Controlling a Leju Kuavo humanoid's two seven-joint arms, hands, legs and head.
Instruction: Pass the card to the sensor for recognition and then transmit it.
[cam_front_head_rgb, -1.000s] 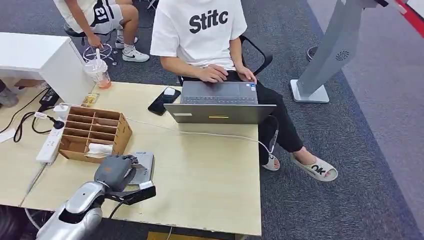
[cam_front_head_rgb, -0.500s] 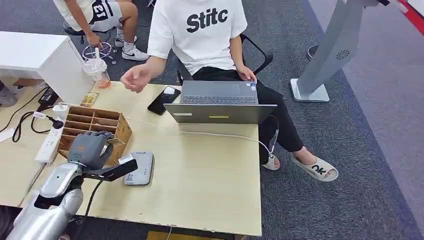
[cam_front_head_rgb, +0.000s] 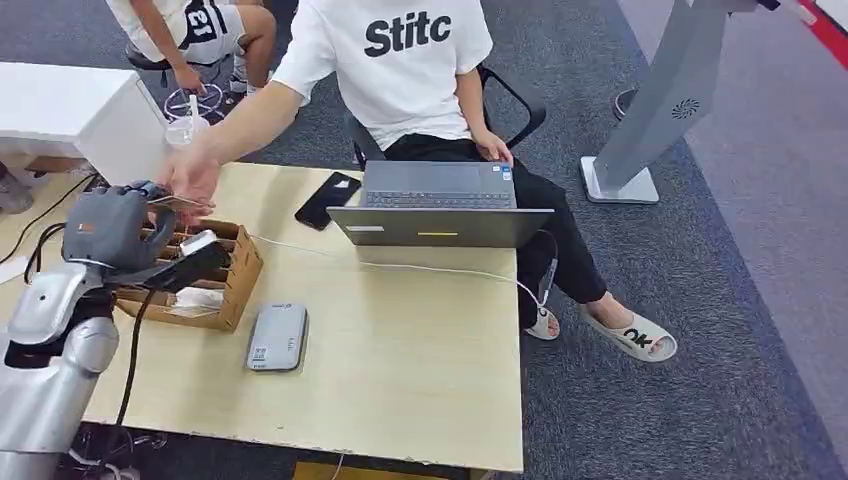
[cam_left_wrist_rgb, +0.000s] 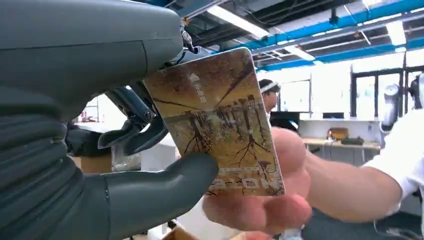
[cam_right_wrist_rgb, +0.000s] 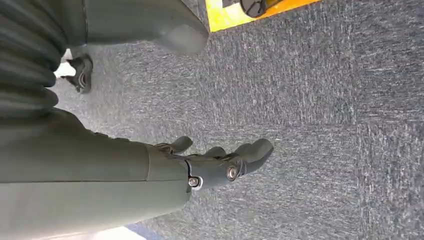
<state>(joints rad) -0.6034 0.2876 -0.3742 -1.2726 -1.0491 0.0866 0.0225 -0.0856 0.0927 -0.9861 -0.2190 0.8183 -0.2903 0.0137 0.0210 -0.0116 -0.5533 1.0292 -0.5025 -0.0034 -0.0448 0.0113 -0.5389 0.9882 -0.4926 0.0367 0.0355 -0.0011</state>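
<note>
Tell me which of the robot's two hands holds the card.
The left hand, raised over the wooden box, pinches the brown picture card; the right hand hangs empty above grey carpet.

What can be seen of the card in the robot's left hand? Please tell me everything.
The card is a flat, glossy rectangle with rounded corners, printed with a brown picture of bare trees and some pale lettering. The left hand pinches one side of it, thumb pressed on the printed face. A person's hand grasps the opposite end from behind. It is held in the air above the wooden box.
</note>
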